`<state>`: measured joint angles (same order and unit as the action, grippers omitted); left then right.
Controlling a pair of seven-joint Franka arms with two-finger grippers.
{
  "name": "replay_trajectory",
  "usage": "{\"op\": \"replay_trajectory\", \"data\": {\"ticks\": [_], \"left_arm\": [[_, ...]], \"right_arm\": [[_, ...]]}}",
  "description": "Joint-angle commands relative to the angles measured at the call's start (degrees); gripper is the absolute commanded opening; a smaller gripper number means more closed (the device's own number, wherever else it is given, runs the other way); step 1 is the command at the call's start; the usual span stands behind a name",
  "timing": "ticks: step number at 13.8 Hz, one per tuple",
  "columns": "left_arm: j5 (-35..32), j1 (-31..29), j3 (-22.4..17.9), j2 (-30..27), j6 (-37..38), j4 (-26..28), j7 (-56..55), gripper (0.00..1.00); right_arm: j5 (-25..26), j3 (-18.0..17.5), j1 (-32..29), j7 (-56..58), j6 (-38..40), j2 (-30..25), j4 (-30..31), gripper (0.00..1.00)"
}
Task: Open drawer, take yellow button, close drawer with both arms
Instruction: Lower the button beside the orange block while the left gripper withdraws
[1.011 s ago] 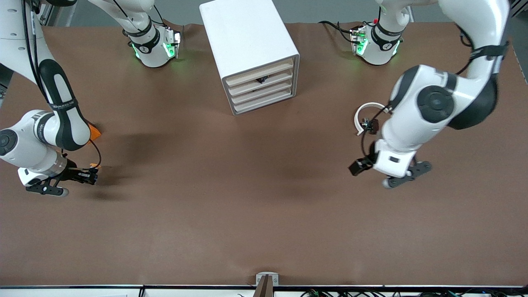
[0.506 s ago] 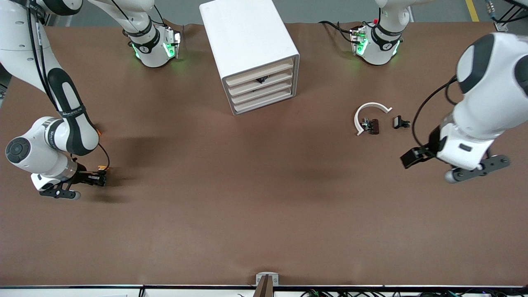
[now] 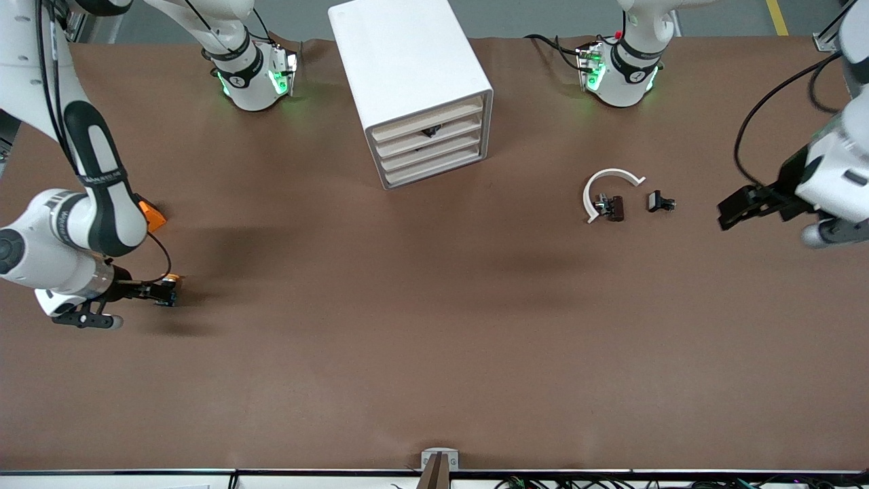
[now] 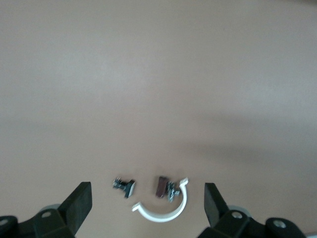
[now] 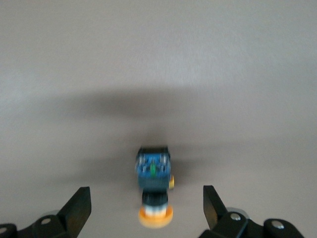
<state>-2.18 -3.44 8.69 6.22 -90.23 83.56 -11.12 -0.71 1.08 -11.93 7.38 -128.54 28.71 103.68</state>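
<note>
The white cabinet (image 3: 407,61) stands between the two arm bases. Its uppermost drawer (image 3: 428,111) sits flush with the three drawers below it. The button (image 3: 172,278), blue-bodied with an orange cap, lies on the brown table toward the right arm's end. In the right wrist view the button (image 5: 154,186) lies between the spread fingers and touches neither. My right gripper (image 3: 165,292) is low over it and open. My left gripper (image 3: 736,207) hangs open and holds nothing over the left arm's end of the table.
A white C-shaped ring (image 3: 606,185), a brown-and-black part (image 3: 613,206) and a small black clip (image 3: 658,201) lie beside the left gripper. An orange block (image 3: 153,214) peeks from under the right arm. The table's front edge carries a small bracket (image 3: 438,462).
The right gripper has opened and let go of the button. The left arm has swung out toward its own end of the table, uncovering the ring and the black parts.
</note>
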Motion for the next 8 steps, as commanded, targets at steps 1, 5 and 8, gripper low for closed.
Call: {"op": "replay_trajectory", "data": {"ticks": [1,5,8], "left_arm": [[1.83,2.29,-3.24,-4.36,3.91,3.27,3.3,1.0],[2.53,3.08,-3.42,-10.51,2.87,8.8,3.74,1.0],[2.35,4.39,-3.51,-15.52,2.17,14.43,3.74,1.0]], "right_arm": [[0.54,-0.47,0.24,-0.35,11.25,-8.99,1.52,1.0],[0.36,-0.56,2.17,-0.61,22.6,-18.32,1.53,1.0],[0.71,-0.56,5.15,-5.94,28.93,-23.6,1.52,1.0]]}}
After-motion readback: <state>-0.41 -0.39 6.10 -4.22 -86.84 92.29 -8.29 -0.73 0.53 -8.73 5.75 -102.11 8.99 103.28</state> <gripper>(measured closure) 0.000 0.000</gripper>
